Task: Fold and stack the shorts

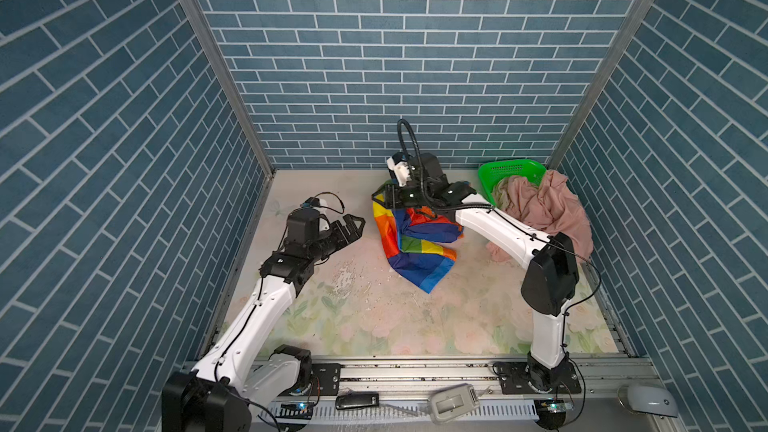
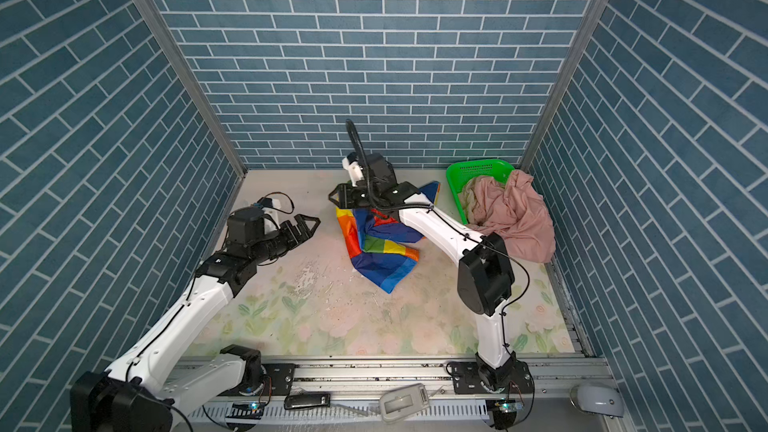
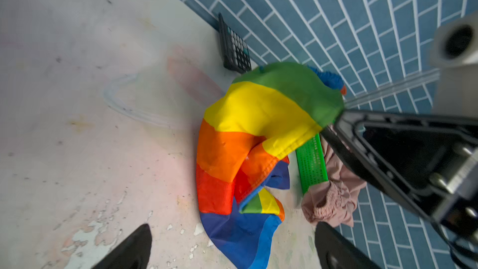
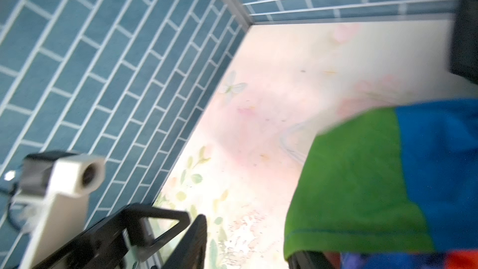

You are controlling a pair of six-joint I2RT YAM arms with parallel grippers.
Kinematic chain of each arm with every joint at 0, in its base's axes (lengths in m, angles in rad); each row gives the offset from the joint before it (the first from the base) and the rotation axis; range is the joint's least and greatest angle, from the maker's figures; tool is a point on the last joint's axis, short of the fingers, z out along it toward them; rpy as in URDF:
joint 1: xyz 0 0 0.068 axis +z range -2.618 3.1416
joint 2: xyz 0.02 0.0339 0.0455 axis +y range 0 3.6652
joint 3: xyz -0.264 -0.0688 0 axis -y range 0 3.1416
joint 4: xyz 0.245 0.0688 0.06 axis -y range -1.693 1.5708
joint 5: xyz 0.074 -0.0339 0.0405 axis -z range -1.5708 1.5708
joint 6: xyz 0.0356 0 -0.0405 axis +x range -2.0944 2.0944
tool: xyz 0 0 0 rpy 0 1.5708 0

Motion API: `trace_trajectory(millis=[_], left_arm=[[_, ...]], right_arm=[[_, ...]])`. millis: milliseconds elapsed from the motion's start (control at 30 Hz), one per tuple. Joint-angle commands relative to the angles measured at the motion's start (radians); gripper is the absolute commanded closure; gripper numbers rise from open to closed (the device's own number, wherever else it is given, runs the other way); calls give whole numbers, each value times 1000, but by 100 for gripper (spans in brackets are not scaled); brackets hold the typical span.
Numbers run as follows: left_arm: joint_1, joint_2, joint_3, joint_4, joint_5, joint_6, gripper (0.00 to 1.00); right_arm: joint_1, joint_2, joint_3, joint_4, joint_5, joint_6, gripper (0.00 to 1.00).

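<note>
In both top views three pairs of shorts are counted. The rainbow shorts (image 1: 415, 255) (image 2: 382, 257) are seen crumpled near the middle of the floral table (image 1: 374, 317), shiny and striped in red, orange, yellow, green and blue, their far part raised beneath the right gripper (image 1: 376, 198) (image 2: 332, 198). The pink shorts (image 1: 548, 209) (image 2: 515, 218), plain and dull, are heaped over the rim of the one green basket (image 1: 511, 167) in the far right corner and spill onto the table. The beige shorts (image 1: 503, 195) are bunched inside it. The left gripper (image 1: 356, 227) (image 2: 311, 224) is held wide open and empty, near the rainbow shorts but apart from them. In the left wrist view its two fingers (image 3: 134, 247) are spread wide, and the rainbow shorts (image 3: 232, 161) are drawn up into a peak at the tip of the right gripper (image 3: 338, 125). A gathered pink waistband (image 3: 328, 203) lies beside the basket wall (image 3: 311, 166), and one calculator (image 3: 234, 45) is leaned on the wall. In the blurred right wrist view, green and blue stripes (image 4: 388, 177) are draped over one right finger; whether the jaws are closed on the cloth cannot be told.
</note>
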Motion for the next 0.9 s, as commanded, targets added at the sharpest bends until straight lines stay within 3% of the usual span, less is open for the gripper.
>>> trace_trajectory(millis=[0,233,400,600,767,833,867], left_arm=[[87,-82,4,-90,29,17,0],[96,-56,-34,-33,117,-6,0],[69,-31,-56,27,116,-35,0],[-8,5,-32,38,81,-34,0],[-55,30,-21,42,68,-35,0],[-69,39,-19,46,62,-36,0],[-76,44,-21,48,57,-37,0]], right_arm=[[-10,-40,-72,-86,-64,-32,35],[-135,-394,-576,-5,26,-16,2],[-202,-557,-859,17,140,27,1],[-298,-555,-1078,154,147,105,1],[-302,-441,-1059,227,129,100,11],[-303,-395,-1031,251,138,99,24],[-305,-367,-1008,264,136,99,39]])
